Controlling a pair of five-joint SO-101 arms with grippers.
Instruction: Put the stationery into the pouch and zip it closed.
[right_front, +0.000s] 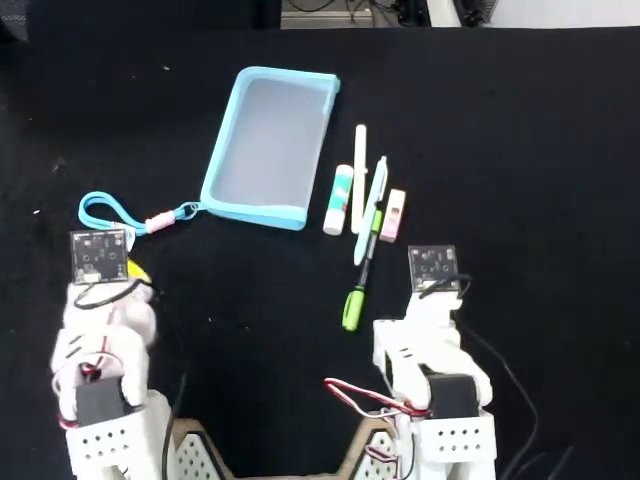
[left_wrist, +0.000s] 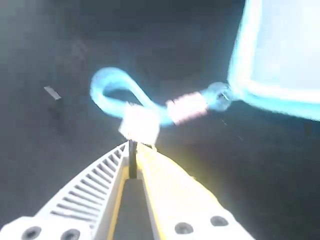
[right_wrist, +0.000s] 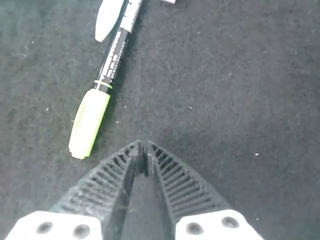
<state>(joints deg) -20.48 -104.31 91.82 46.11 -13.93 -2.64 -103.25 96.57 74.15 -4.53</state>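
Observation:
A light blue pouch (right_front: 268, 146) lies flat at the table's middle back, with a blue wrist strap (right_front: 112, 213) and pink tag trailing off its left corner. To its right lie a glue stick (right_front: 338, 200), a white pen (right_front: 359, 178), a pale blue pen (right_front: 371, 206), a small pink eraser (right_front: 393, 215) and a green-capped marker (right_front: 358, 282). My left gripper (left_wrist: 133, 146) is shut, its tips just short of the strap (left_wrist: 116, 95). My right gripper (right_wrist: 145, 151) is shut and empty above the cloth, near the marker (right_wrist: 98, 101).
A black cloth (right_front: 520, 150) covers the whole table. Both arm bases stand at the front edge, left (right_front: 100, 420) and right (right_front: 440, 400). Cables trail beside the right base.

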